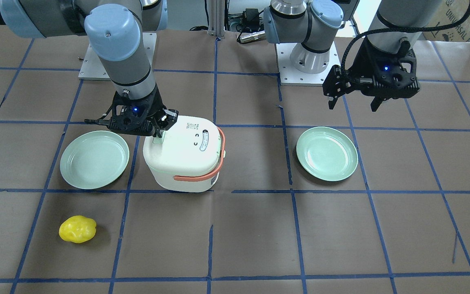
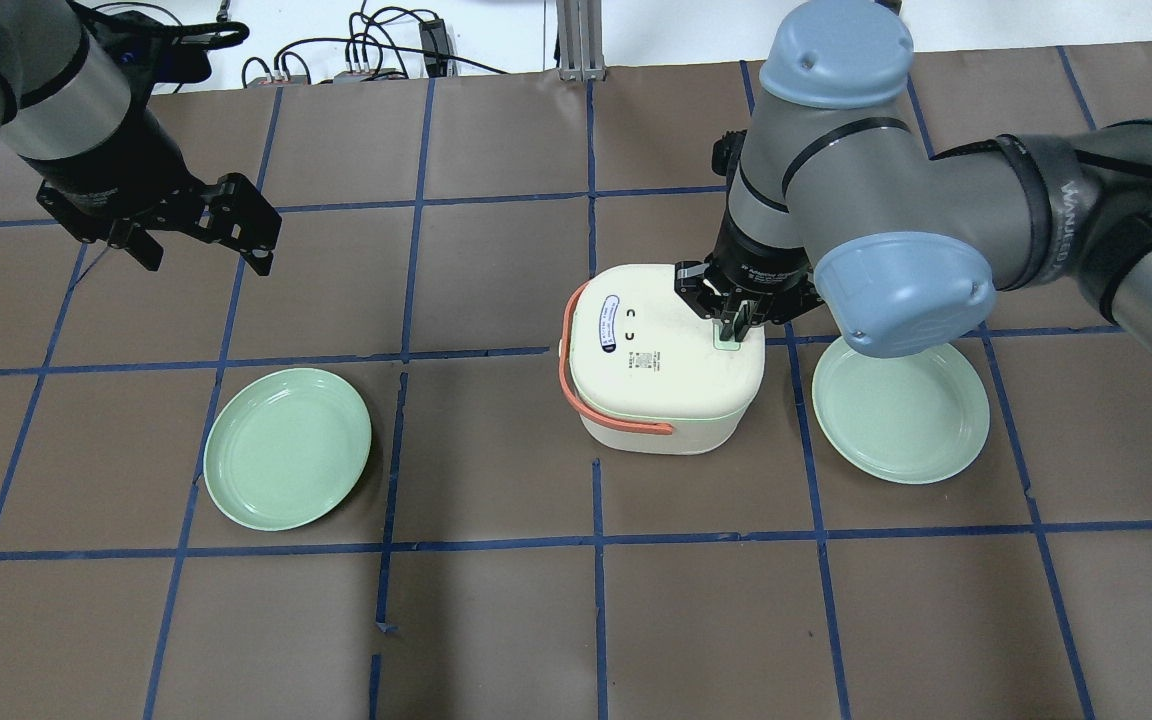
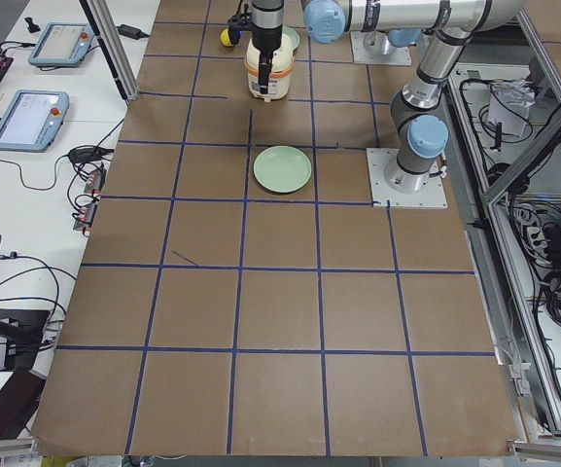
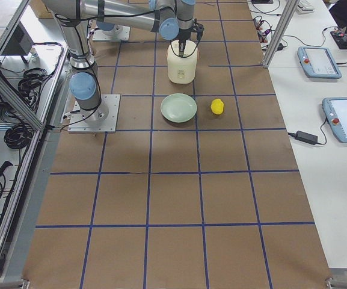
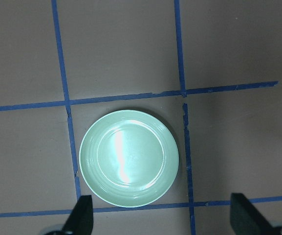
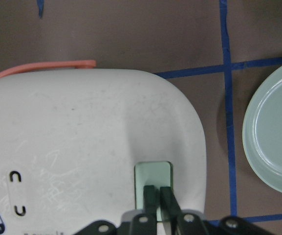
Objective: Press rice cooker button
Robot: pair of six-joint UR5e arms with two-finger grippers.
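A white rice cooker [image 2: 661,370] with a coral handle stands mid-table; it also shows in the front view [image 1: 186,153] and the right wrist view [image 6: 82,147]. Its pale green button [image 6: 153,174] sits on the lid's edge. My right gripper [image 6: 159,196] is shut, its fingertips together and resting on the button [image 2: 728,335]; in the front view the gripper [image 1: 159,132] is on the button [image 1: 157,141]. My left gripper [image 2: 201,255] is open and empty, held above the table far to the left, over a green plate [image 5: 129,157].
Two pale green plates lie on the table, one [image 2: 288,462] left of the cooker and one [image 2: 901,410] right beside it. A yellow fruit-like object [image 1: 77,229] lies near the operators' edge. Blue tape lines grid the brown table.
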